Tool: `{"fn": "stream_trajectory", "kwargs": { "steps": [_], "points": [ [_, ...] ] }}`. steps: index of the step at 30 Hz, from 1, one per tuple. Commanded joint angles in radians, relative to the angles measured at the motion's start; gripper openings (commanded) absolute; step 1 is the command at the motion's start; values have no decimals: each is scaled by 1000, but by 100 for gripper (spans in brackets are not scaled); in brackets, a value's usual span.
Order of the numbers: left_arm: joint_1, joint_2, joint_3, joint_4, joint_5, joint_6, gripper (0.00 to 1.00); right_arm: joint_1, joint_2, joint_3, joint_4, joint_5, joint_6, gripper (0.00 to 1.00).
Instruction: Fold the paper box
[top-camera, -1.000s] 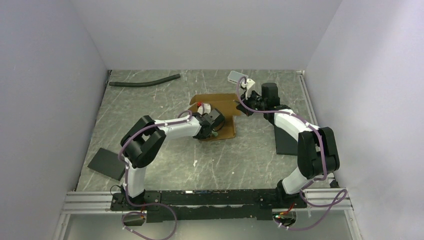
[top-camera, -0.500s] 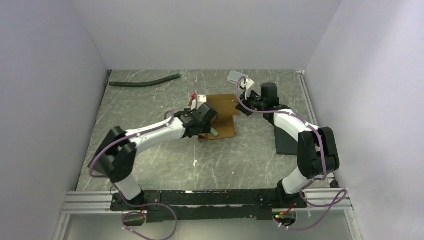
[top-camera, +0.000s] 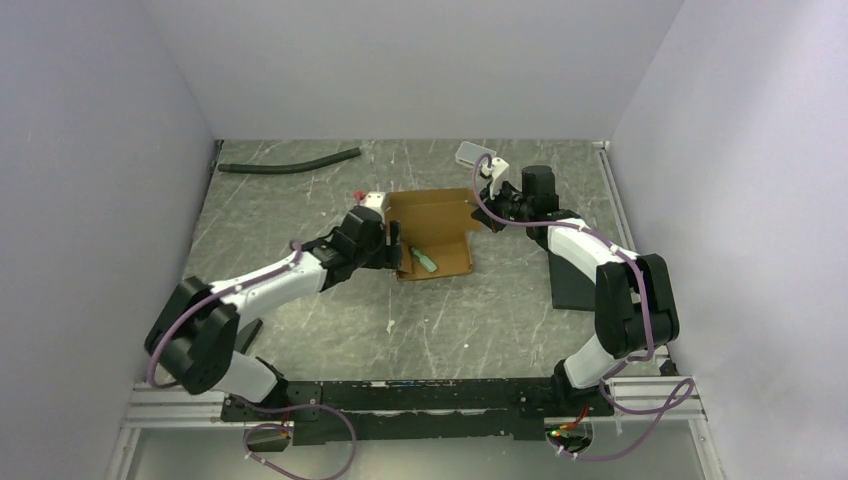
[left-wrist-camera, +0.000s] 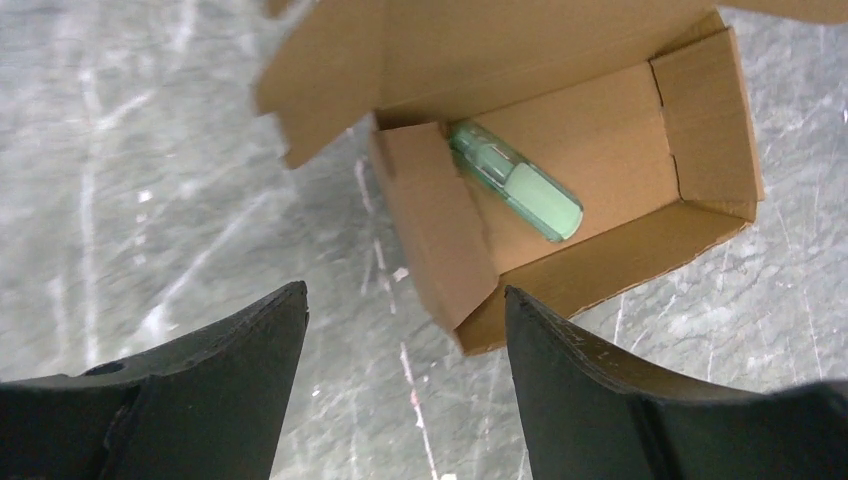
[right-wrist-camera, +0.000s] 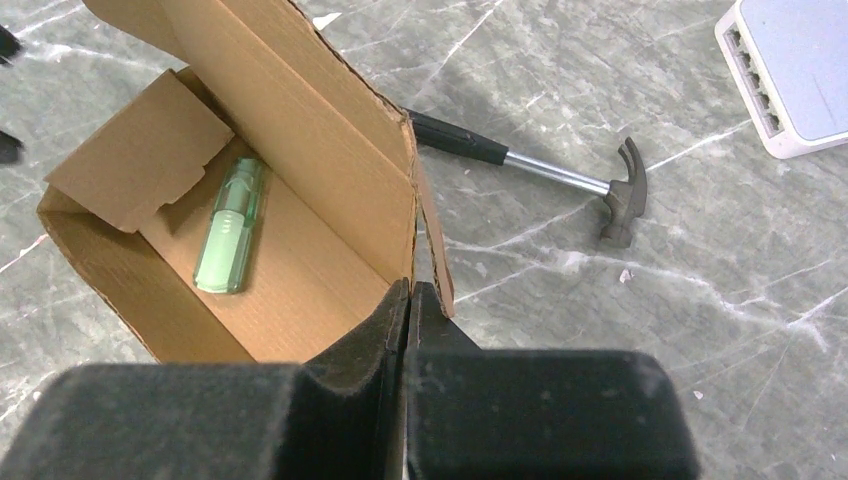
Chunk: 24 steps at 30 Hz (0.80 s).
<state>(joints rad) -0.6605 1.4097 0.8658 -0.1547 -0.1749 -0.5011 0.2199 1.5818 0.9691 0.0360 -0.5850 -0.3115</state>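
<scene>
The paper box (top-camera: 436, 224) is a brown carton lying open on the table, lid panel raised at its far side. A green bottle (left-wrist-camera: 515, 180) lies loose on its floor, also seen in the right wrist view (right-wrist-camera: 230, 225). My left gripper (left-wrist-camera: 405, 295) is open and empty. It hovers over bare table just left of the box's (left-wrist-camera: 620, 130) near corner, and in the top view the gripper (top-camera: 392, 250) sits beside the box's left end. My right gripper (right-wrist-camera: 408, 290) is shut on the cardboard edge at the box's (right-wrist-camera: 300, 130) right end.
A small hammer (right-wrist-camera: 560, 175) lies on the table behind the box. A white-grey network switch (top-camera: 473, 153) sits at the back. A black hose (top-camera: 290, 162) lies at the back left. A black slab (top-camera: 572, 280) is at the right, under the right arm.
My left gripper has opened and lifted out of the box, leaving the green bottle lying inside. The right arm and the box have not moved.
</scene>
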Motion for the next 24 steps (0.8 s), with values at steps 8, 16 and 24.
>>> {"fn": "stream_trajectory", "kwargs": {
  "steps": [8, 16, 24],
  "points": [
    [6, 222, 110, 83, 14, -27, 58, 4, -33, -3, 38, -27, -12, 0],
    [6, 323, 137, 49, -24, -19, 50, 4, -32, -3, 39, -27, -14, 0],
    [-7, 365, 179, -27, -96, 24, 0, 4, -32, -3, 37, -26, -14, 0]
  ]
}}
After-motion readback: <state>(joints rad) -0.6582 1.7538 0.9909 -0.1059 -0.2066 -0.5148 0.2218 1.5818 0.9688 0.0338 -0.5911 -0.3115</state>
